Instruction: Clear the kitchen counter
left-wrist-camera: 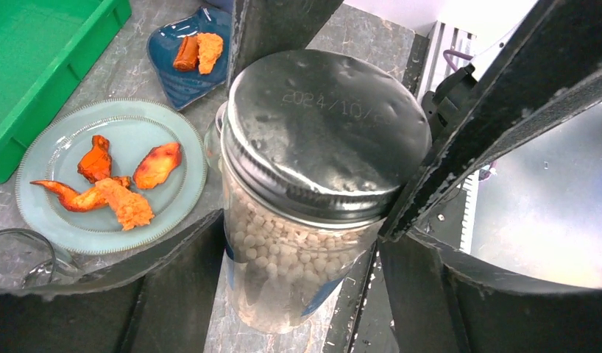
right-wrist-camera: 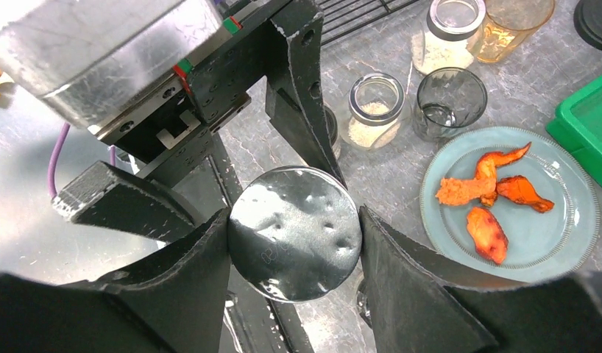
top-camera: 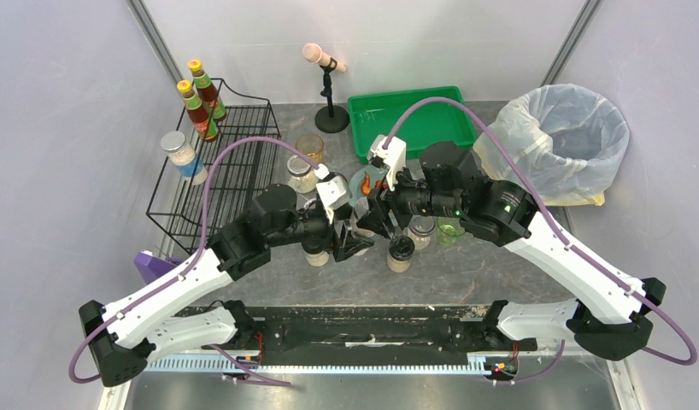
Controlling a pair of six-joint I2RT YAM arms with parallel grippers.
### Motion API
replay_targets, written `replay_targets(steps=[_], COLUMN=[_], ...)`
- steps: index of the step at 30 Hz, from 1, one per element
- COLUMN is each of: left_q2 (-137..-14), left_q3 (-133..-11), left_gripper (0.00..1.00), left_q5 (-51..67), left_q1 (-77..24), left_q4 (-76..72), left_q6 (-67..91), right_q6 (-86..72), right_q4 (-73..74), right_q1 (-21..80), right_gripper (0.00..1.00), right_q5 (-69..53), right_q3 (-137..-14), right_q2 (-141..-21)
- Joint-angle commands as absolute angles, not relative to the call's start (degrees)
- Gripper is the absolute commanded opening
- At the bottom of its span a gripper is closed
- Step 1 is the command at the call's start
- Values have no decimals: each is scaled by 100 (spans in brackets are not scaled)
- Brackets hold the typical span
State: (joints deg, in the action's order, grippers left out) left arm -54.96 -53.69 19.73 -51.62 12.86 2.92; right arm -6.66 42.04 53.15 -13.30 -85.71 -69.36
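Right gripper (right-wrist-camera: 294, 235) is clamped across the metal lid of the bead jar (left-wrist-camera: 320, 132). Left gripper (left-wrist-camera: 296, 246) straddles its glass body, jaws wide, contact unconfirmed from this angle. Progress judged early: the kitchen counter (top-camera: 466, 273) beneath both arms carries a grey plate (right-wrist-camera: 556, 235) and a blue dish (left-wrist-camera: 173, 81) of orange scraps, an open powder jar (right-wrist-camera: 373, 110) and a dark tumbler (right-wrist-camera: 449, 103). The green tray (top-camera: 380, 115) appears bare; the wire rack (top-camera: 243, 171) holds two sauce bottles (top-camera: 195, 107).
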Motion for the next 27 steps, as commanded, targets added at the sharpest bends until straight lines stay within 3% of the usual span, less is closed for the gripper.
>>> replay_targets(steps=[1, 6, 12, 16, 23, 27], left_q2=[-5283, -5251, -5277, -5297, -5348, -5357], left_q3=[-5261, -5251, -5265, -5213, -5112, -5071], left_gripper=[77, 63, 62, 73, 73, 61], left_q5=[1924, 1931, 2101, 2178, 2127, 2112], left_q1=[-5194, -5194, -5190, -5195, -5194, -5194], left_q4=[856, 722, 561, 356, 117, 33], left_q6=[4, 9, 136, 284, 377, 460], right_q6=[-718, -738, -758, -781, -886, -927], right_q4=[3564, 3526, 3437, 3404, 3227, 3198], right_q1=[5344, 5348, 5344, 5344, 5344, 5345], right_gripper=[40, 40, 41, 41, 41, 42], right_q5=[-1422, -1470, -1590, -1660, -1791, -1789], right_q3=[-8818, -8726, -8600, -8587, -8517, -8464], right_q2=[-6859, -6865, -6855, -6880, -6848, -6825])
